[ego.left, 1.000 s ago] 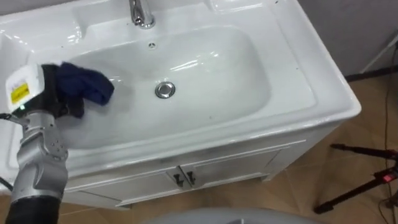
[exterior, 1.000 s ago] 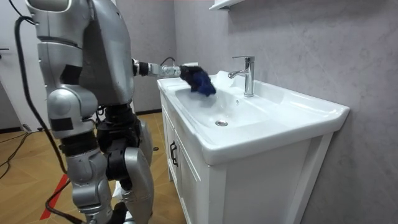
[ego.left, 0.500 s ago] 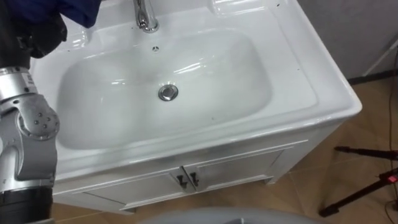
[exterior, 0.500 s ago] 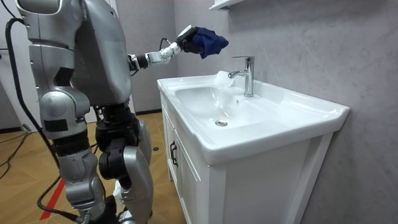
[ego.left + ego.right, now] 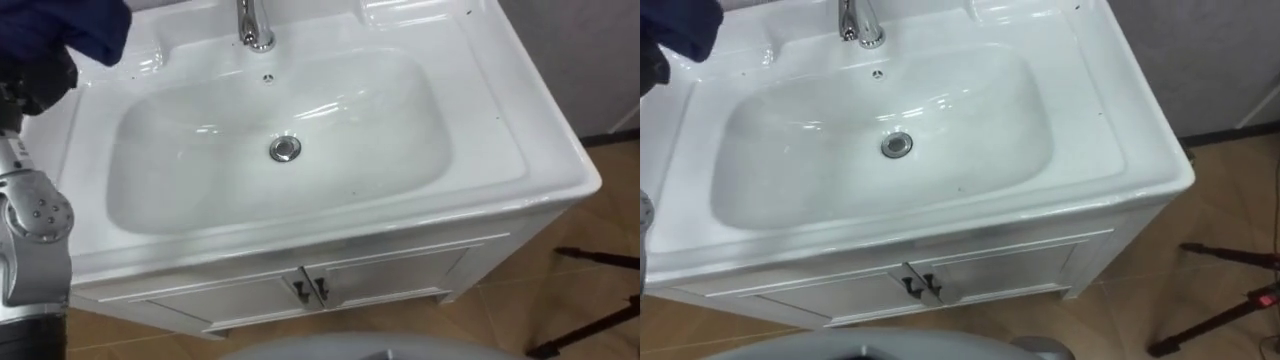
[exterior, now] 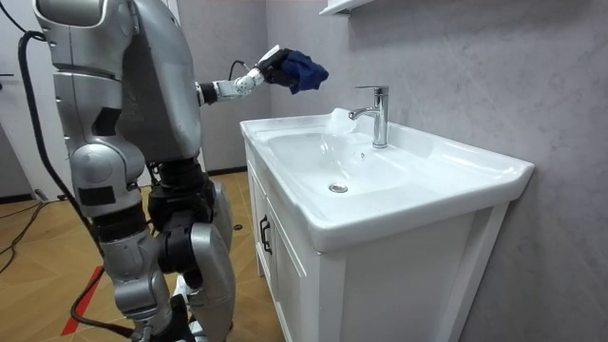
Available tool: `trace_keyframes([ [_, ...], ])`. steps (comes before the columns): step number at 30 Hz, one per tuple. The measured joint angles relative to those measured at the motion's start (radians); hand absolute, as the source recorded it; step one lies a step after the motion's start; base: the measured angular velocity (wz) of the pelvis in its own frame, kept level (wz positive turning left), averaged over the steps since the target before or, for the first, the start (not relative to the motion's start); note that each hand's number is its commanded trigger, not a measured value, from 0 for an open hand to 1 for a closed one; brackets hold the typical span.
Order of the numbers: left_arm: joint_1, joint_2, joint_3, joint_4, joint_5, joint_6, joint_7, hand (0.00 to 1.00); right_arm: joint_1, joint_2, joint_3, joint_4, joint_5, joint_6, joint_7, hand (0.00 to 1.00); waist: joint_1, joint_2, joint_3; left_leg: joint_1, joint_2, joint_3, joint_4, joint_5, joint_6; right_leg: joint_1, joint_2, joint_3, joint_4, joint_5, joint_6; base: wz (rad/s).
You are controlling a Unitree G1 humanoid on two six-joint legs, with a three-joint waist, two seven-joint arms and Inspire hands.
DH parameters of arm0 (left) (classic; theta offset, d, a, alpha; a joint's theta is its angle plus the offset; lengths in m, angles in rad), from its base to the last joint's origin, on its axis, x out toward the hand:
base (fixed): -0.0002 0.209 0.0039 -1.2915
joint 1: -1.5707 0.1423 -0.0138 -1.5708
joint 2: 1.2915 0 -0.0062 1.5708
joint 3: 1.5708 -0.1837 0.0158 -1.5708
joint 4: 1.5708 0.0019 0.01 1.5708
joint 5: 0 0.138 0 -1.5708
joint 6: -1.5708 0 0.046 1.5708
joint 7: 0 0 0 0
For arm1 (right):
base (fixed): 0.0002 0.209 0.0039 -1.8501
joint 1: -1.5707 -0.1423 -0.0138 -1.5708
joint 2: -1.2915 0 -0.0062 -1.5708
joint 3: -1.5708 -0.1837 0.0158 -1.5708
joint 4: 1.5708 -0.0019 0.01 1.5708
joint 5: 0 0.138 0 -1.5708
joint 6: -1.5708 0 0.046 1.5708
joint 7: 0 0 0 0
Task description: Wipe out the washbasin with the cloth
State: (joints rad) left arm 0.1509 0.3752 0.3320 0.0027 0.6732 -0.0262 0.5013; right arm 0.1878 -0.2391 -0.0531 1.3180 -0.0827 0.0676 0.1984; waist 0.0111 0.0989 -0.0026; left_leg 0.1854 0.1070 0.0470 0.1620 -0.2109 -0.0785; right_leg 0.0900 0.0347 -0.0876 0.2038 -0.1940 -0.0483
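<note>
Room view | left hand (image 6: pixel 269 65), fingers curled round blue cloth (image 6: pixel 304 69), above basin (image 6: pixel 306 160) | cloth judged soft, light, limp; hold mid-wad

- The drain (image 5: pixel 285 149) lies in the middle of the basin (image 5: pixel 480 150).
- The faucet (image 5: pixel 255 25) stands behind the drain, on the rear rim.
- The cabinet doors (image 5: pixel 310 290) are under the front rim.
- The cloth (image 6: pixel 302 69), in the left robot hand (image 6: pixel 271 65), is above the basin's rear left corner.
</note>
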Motion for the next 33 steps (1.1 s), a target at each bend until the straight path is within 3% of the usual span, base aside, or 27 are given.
trace_keyframes([
  [4, 0.067, 0.0, 0.018, 0.079, 0.034, 0.023, 0.0, 1.0, -0.001, 0.0, -0.014, 0.009, -0.002, 0.0, -0.001, 0.0, 0.013, 0.0, 0.0015, 0.003, 0.0, -0.012, -0.004, 0.0, 0.0, 0.006, 0.0, -0.005, -0.003, 0.0, 0.0, 0.05],
  [7, 0.085, 0.0, 0.019, 0.114, 0.037, 0.05, -0.006, 1.0, -0.001, 0.0, -0.013, 0.016, -0.001, 0.014, -0.002, 0.0, 0.023, 0.002, 0.0042, -0.001, -0.001, -0.021, -0.004, 0.0, 0.0, 0.008, -0.002, -0.013, -0.003, -0.001, 0.001, 0.13],
  [11, 0.087, 0.0, 0.019, 0.116, 0.036, 0.056, -0.008, 1.0, -0.001, -0.003, -0.011, 0.017, -0.001, 0.021, -0.001, 0.0, 0.051, 0.003, 0.0051, 0.0, -0.004, -0.024, -0.001, 0.0, 0.0, 0.008, -0.007, -0.02, -0.001, -0.003, 0.003, 0.06],
  [18, 0.095, -0.002, 0.019, 0.125, 0.035, 0.068, -0.009, 1.0, 0.0, -0.003, -0.01, 0.013, 0.0, 0.034, 0.015, 0.0, 0.07, 0.001, 0.0031, 0.0, -0.021, -0.024, 0.001, 0.0, 0.0, 0.005, -0.025, -0.024, 0.02, -0.013, 0.017, 0.05],
  [29, 0.097, -0.004, 0.019, 0.179, 0.036, 0.11, -0.039, 1.0, 0.001, -0.008, -0.01, 0.011, -0.001, 0.044, 0.024, 0.0, 0.069, -0.005, -0.0006, 0.0, -0.03, -0.024, 0.003, 0.0, 0.001, 0.007, -0.035, -0.026, 0.02, -0.01, 0.025, 0.0],
  [33, 0.097, -0.018, 0.019, 0.182, 0.036, 0.117, -0.041, 1.0, 0.003, -0.008, -0.01, 0.01, 0.001, 0.047, 0.023, 0.0, 0.067, -0.007, -0.0014, 0.0, -0.03, -0.024, 0.004, 0.0, 0.001, 0.007, -0.036, -0.029, 0.023, -0.01, 0.025, 0.0],
])
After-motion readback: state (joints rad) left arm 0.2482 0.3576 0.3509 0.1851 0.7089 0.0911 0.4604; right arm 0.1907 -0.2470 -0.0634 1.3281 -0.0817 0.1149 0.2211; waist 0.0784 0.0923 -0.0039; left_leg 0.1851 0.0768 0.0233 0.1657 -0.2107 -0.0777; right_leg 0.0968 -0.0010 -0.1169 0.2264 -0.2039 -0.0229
